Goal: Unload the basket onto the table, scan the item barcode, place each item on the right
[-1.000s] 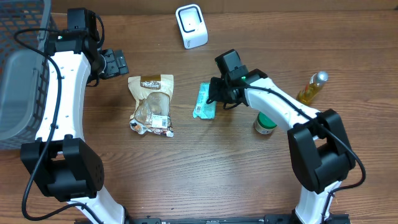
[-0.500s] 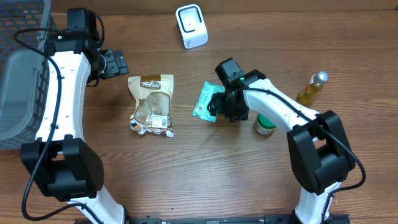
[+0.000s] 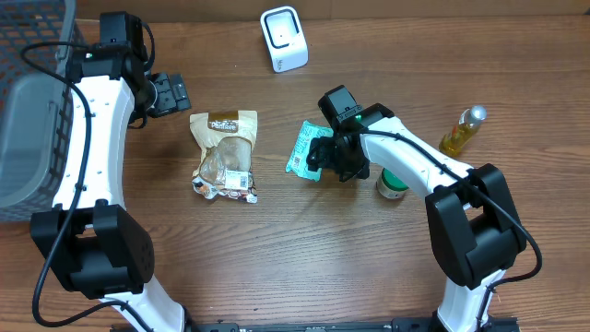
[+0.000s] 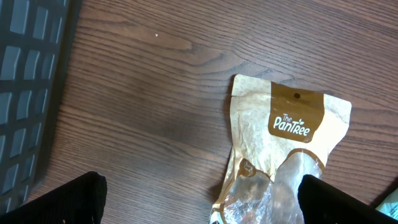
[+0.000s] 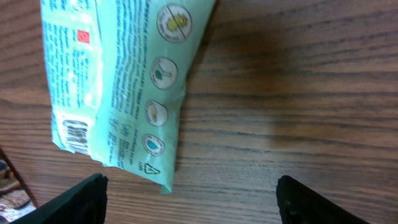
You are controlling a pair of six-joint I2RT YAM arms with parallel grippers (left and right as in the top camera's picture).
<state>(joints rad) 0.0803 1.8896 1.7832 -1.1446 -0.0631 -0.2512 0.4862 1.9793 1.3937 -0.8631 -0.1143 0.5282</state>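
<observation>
Mint-green flat plastic packet is lying flat on the brown wooden table. In the right wrist view it is sitting just ahead of the right gripper, off toward the left side of that view, w/ nothing gripping it. R gripper's jaws are standing wide apart, the black fingertips showing at the bottom corners w/ bare wood between them, holding nothing. A small black barcode is facing up near the packet's lower left corner in that view.

From overhead, the packet is lying tilted approx. mid-table, the R gripper hanging at its right edge. A green-lidded round jar is standing just right of that, partly hidden by the R arm. A yellow clear-capped bottle is standing further right. The white boxy barcode scanner is standing at the far edge, well apart from the packet. A brown-and-clear snack pouch is lying left of the packet. Left gripper is hanging beyond the pouch's top, jaws wide, empty, beside a grey mesh basket.
</observation>
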